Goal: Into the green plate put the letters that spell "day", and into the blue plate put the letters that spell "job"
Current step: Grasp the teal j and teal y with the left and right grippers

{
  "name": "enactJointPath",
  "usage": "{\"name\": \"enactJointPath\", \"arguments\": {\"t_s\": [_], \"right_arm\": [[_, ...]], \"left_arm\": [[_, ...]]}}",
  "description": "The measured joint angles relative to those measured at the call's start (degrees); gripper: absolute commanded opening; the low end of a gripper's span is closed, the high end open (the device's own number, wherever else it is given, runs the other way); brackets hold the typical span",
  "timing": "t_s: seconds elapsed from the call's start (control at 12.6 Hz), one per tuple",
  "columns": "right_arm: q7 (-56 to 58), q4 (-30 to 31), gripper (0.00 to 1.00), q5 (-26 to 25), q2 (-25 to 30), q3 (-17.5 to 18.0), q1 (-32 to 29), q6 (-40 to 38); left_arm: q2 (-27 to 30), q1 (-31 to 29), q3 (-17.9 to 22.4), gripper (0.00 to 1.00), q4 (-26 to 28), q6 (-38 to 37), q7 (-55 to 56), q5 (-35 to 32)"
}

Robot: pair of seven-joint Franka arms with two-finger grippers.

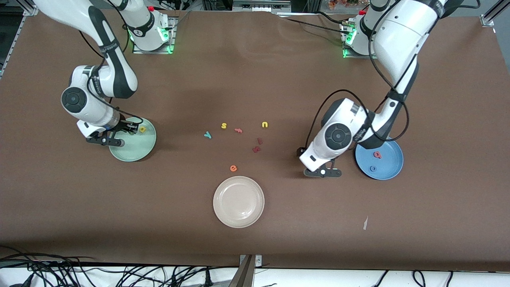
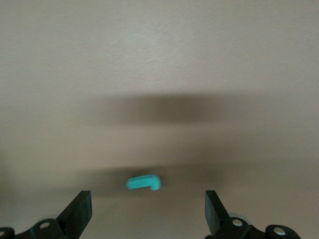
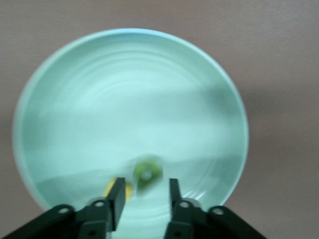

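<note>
Right gripper (image 1: pixel 126 130) sits low over the rim of the round pale mint-green plate (image 1: pixel 137 153), at the edge toward the robot bases; its jaws stand partly apart with nothing between the pads. In the right wrist view a small dark green foam letter (image 3: pixel 146 174) lies in the plate just ahead of the fingertips, blurred, and the tiny yellow foam "d" (image 1: pixel 142 129) rests beside it near the rim; their orientation cannot be made out. Mid-table, the teal foam "y" (image 1: pixel 207 135) lies flat on the brown table (image 1: pixel 255 79), its long axis slanted, with a yellow "s" (image 1: pixel 224 126) close by and bare cloth toward the green plate. Left gripper (image 1: pixel 322 172) hangs low over bare table beside the round medium-blue plate (image 1: pixel 388 169), jaws wide and empty. The left wrist view shows a small teal hooked foam letter (image 2: pixel 144 182) lying flat between the spread fingers (image 2: pixel 79 209), long axis across the gap. The blue plate holds a pink-red foam "b" (image 1: pixel 377 154) and a blue foam ring "o" (image 1: pixel 373 168), well apart.
</note>
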State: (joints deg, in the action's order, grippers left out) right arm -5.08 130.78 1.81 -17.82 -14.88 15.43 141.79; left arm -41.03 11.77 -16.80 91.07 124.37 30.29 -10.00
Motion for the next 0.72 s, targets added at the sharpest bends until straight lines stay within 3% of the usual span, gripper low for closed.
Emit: {"name": "enactJointPath", "arguments": {"t_s": [0.16,0.32,0.72], "right_arm": [[1.63,-0.16,1.0,0.88,-0.34,0.4,-0.42,-0.06],[0.72,-0.82,1.0,1.52,1.04,3.01,-0.25,-3.31],[-18.68,-1.68,1.0,1.79,5.97,17.04,0.24,-10.45]], "left_arm": [[-1.46,0.57,0.04,0.97,0.04,2.16,0.74,0.0],[-2.42,0.65,0.13,0.96,0.26,2.59,1.06,-0.01],[-2.77,0.16,0.57,0.95,2.15,2.59,8.1,0.0]]}}
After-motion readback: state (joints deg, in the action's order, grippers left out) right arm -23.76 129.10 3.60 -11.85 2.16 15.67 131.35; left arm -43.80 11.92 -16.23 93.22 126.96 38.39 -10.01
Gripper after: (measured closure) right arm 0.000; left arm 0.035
